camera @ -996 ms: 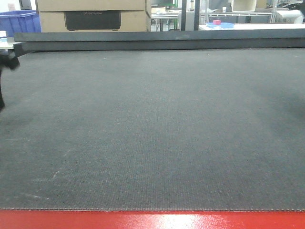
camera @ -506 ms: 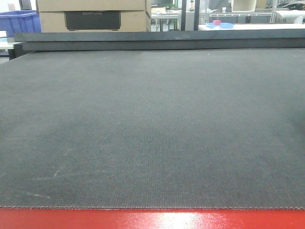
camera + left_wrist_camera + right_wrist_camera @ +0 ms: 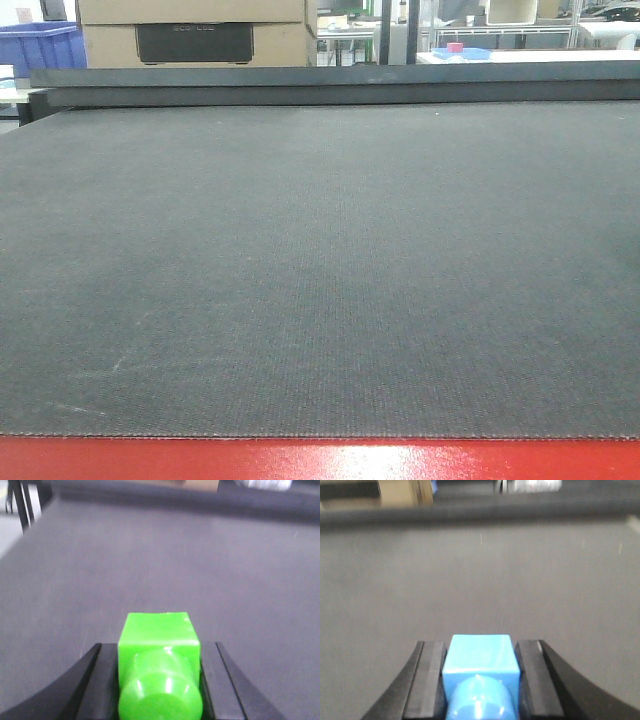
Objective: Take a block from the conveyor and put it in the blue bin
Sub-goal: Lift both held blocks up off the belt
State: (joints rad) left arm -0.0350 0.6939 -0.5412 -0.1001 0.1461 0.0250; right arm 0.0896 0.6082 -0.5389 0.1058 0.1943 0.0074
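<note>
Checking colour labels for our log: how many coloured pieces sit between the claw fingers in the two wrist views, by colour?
Green piece: 1
Blue piece: 1
Total: 2

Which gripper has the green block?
The left gripper: a green block sits between its fingers. The right gripper holds a blue block instead.
</note>
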